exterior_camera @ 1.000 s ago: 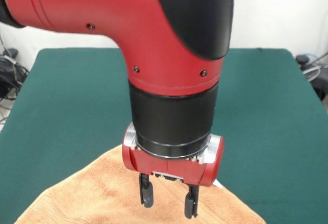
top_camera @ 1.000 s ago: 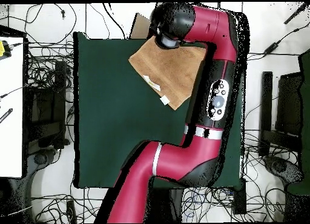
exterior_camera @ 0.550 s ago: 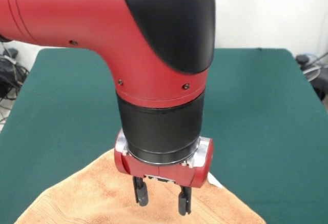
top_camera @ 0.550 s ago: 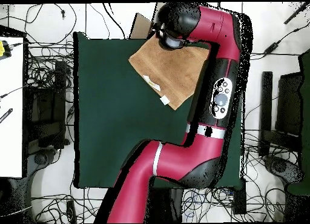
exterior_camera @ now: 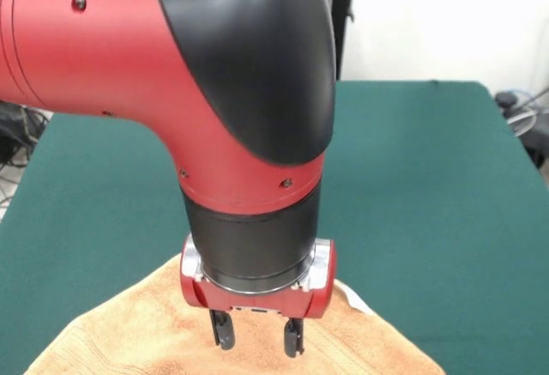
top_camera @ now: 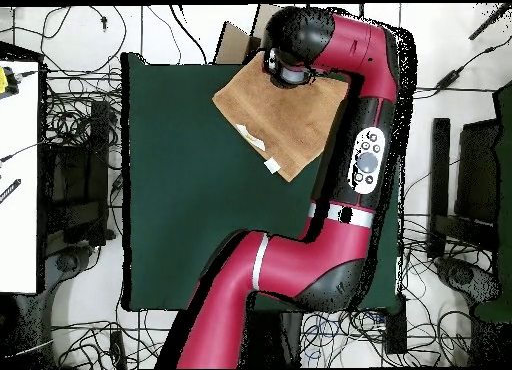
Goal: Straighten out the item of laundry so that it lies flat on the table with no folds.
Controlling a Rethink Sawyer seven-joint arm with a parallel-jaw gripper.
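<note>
Small orange-tan terry towel (exterior_camera: 171,332), spread at lower centre on dark green felt-topped table (exterior_camera: 429,186); red-and-black arm's gripper (exterior_camera: 257,339) well above towel, black fingers (exterior_camera: 224,330) apart, empty.

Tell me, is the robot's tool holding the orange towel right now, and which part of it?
Nothing is held. The tool hangs open well above the towel, its fingers apart with no cloth pinched between them.

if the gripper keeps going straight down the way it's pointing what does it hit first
Most likely the towel: the open gripper points down right over it, fingers well above the cloth, as far as depth shows.
</note>
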